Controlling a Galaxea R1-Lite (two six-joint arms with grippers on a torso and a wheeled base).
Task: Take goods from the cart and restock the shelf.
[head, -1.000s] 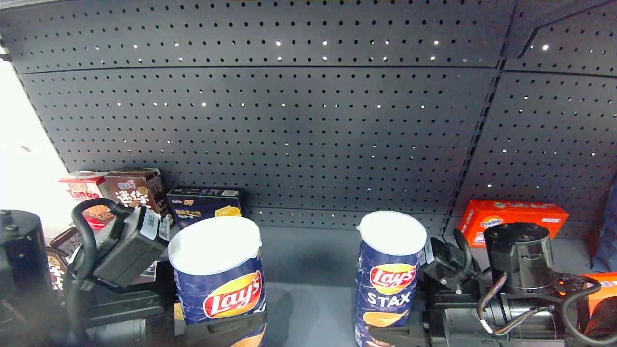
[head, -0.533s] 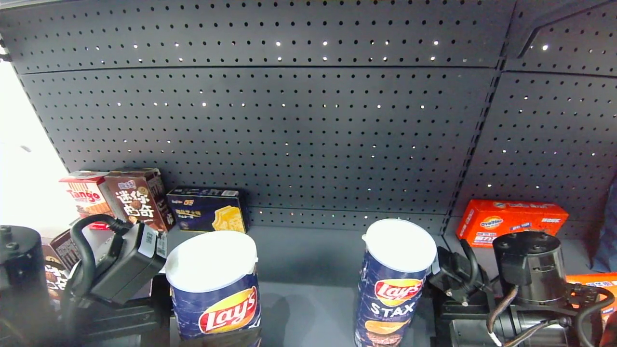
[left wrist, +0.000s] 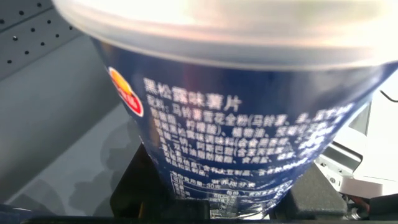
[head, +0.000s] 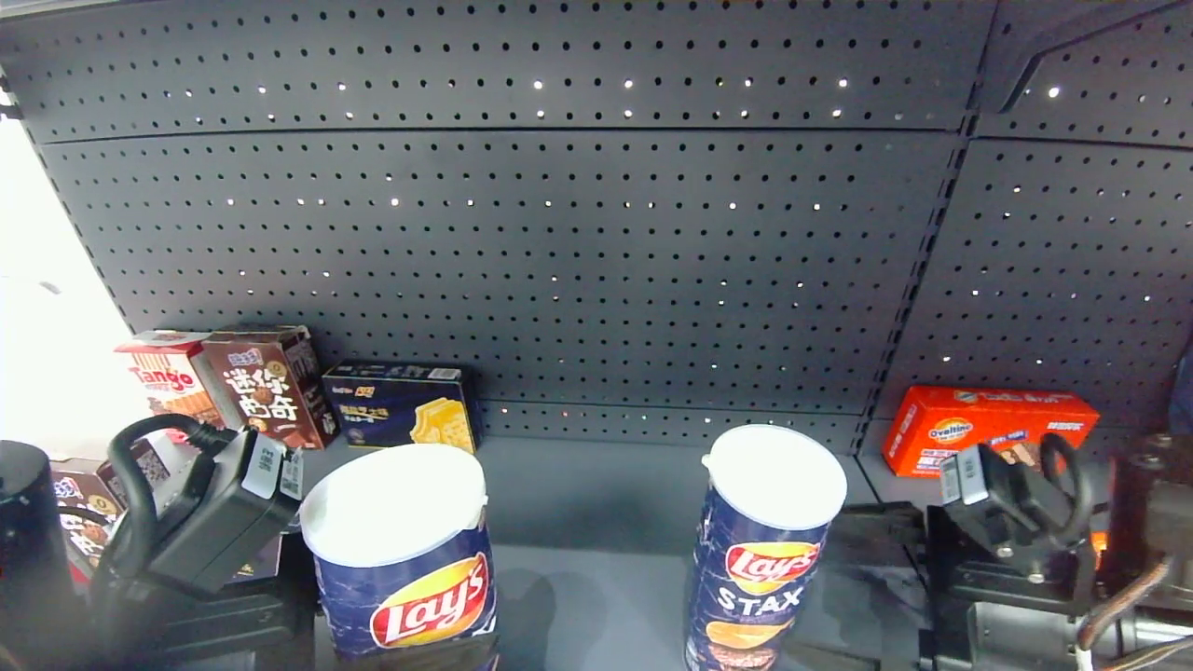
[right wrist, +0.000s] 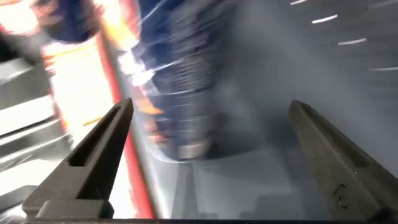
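Note:
Two dark blue chip cans with white lids are at the grey shelf (head: 596, 503). The left can (head: 401, 559) is held up near the front left, and my left gripper (left wrist: 224, 202) is shut on its lower body (left wrist: 249, 124), a dark finger (left wrist: 134, 193) on each side. The right can (head: 760, 550) stands upright on the shelf floor by itself. My right gripper (right wrist: 211, 168) is open and sits off to the right of that can, apart from it. The can (right wrist: 180, 93) appears blurred beyond its spread fingers (right wrist: 93, 168).
A red wafer box (head: 163, 377), a brown box (head: 266, 382) and a dark blue box (head: 401, 415) stand at the back left. An orange box (head: 988, 424) lies at the back right. The perforated back wall (head: 596, 261) closes the shelf behind. Bare floor lies between the cans.
My right gripper has let go of the right can and drawn away to the right; the can now stands alone. My left gripper has shifted a little left and down with its can.

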